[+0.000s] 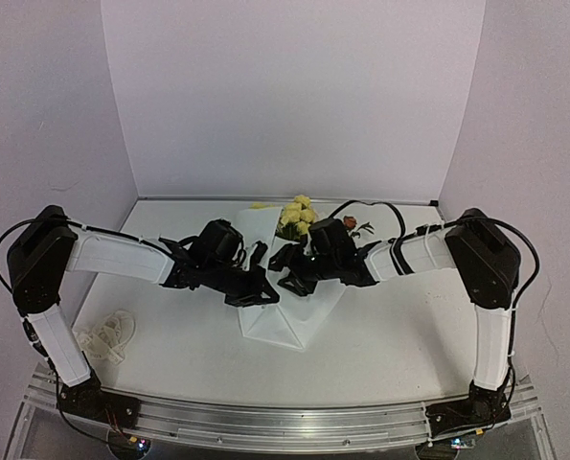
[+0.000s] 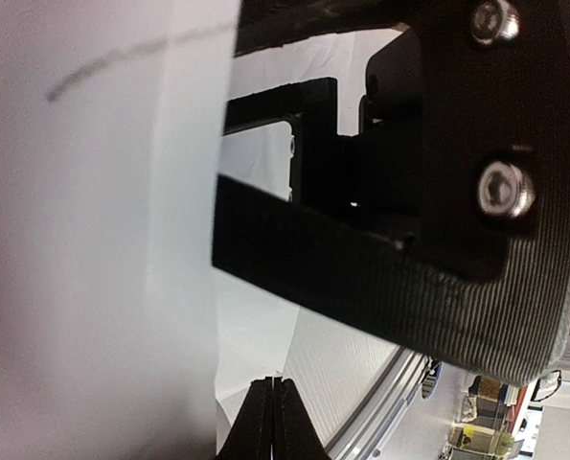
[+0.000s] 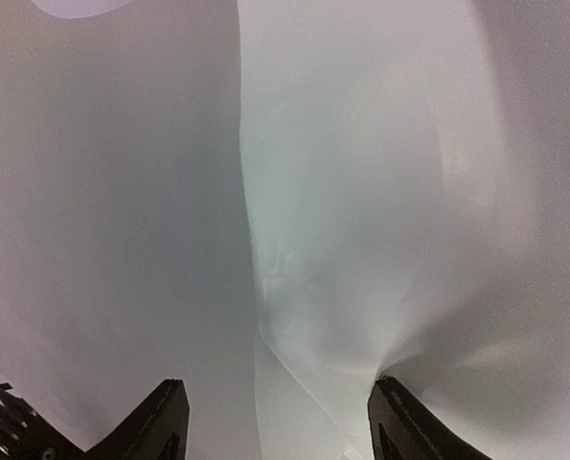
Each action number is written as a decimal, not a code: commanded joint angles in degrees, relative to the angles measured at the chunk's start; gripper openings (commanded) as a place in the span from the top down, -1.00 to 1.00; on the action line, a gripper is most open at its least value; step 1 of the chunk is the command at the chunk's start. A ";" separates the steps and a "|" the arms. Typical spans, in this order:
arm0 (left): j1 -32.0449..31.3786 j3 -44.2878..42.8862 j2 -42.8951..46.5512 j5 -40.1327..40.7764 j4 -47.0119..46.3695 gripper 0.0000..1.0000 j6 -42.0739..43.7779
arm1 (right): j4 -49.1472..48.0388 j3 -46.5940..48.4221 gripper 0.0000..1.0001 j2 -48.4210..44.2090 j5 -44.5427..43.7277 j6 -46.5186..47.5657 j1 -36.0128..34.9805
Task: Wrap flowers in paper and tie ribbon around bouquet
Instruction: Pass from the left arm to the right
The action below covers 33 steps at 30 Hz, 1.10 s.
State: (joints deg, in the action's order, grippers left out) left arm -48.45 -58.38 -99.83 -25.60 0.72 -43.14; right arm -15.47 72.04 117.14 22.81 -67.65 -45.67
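The white paper point(image 1: 289, 321) lies folded at the table's middle, with the pale yellow flowers point(image 1: 297, 216) and one orange-brown bloom point(image 1: 350, 223) at its far end. My left gripper point(image 1: 259, 292) sits on the paper's left side. In the left wrist view its jaws point(image 2: 273, 385) are shut, and the paper's edge point(image 2: 256, 326) runs straight into the tips. My right gripper point(image 1: 283, 261) faces it from the right. In the right wrist view it stands open point(image 3: 280, 422) with creased paper point(image 3: 361, 192) filling the view, and one fingertip point(image 3: 388, 393) touches a pucker in the sheet. The cream ribbon point(image 1: 107, 335) lies coiled at the near left.
The right arm's black gripper body point(image 2: 409, 192) hangs close above my left fingers. Pale walls enclose the table on three sides. The aluminium rail point(image 1: 285, 422) runs along the near edge.
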 commanded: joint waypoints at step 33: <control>-0.30 0.78 2.00 -2.03 -3.85 0.96 1.26 | 1.23 6.95 -0.05 2.27 -0.66 3.97 0.40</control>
State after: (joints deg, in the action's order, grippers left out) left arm -48.45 -58.03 -99.81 -27.03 -1.31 -42.89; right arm -14.57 75.75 118.86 20.93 -63.01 -45.60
